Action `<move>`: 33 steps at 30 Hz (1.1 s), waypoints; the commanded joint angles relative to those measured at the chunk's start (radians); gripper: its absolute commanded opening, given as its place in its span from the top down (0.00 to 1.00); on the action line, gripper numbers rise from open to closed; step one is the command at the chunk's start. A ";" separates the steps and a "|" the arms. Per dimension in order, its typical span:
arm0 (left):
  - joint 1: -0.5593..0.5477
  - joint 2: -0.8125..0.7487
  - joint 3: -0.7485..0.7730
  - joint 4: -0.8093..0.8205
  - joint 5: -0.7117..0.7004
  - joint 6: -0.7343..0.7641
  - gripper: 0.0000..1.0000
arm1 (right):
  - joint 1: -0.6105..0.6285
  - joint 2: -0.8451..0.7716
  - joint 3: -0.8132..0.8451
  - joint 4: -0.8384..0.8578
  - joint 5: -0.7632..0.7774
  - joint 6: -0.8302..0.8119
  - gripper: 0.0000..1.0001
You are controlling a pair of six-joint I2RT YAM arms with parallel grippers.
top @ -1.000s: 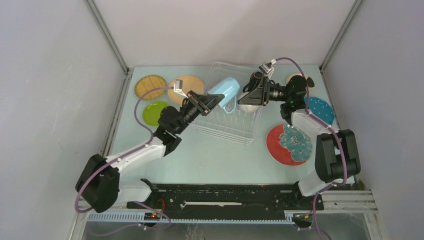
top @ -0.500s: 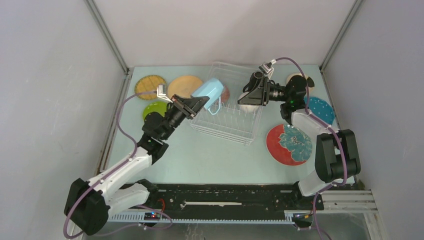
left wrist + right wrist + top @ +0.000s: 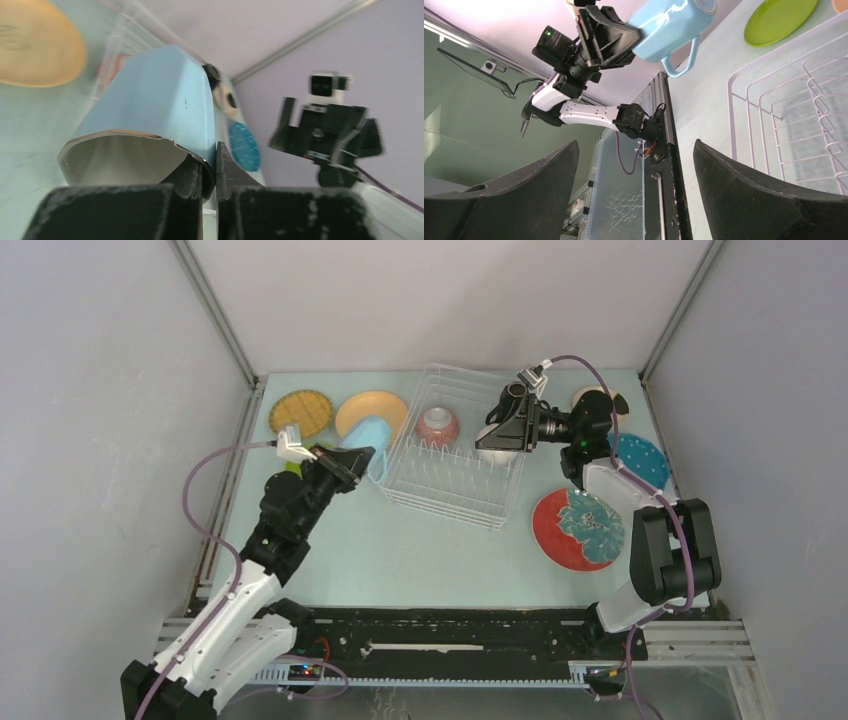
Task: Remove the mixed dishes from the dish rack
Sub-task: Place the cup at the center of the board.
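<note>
My left end effector (image 3: 353, 457), pinching the cup (image 3: 370, 433), has swung left off the rack (image 3: 445, 502), mostly hiding the green plate (image 3: 780, 15); my right end effector (image 3: 495, 435) gapes wide.

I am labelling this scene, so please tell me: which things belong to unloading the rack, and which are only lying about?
Job: dish rack; light-blue cup, held in the left jaws; bowl inside the rack; plates on the table: yellow, orange, red floral, blue dotted.
Not the job: purple cable; black rail at the near edge. Both are rig parts.
</note>
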 commanded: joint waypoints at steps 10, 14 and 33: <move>0.226 -0.063 -0.001 -0.263 -0.178 0.138 1.00 | -0.004 -0.004 0.022 0.002 -0.001 -0.035 0.07; 0.308 -0.029 -0.027 -0.335 -0.222 0.066 1.00 | -0.005 -0.001 0.022 -0.001 0.001 -0.037 0.07; 0.527 0.214 0.168 -0.743 -0.383 0.002 0.97 | -0.028 0.001 0.022 -0.011 0.006 -0.035 0.07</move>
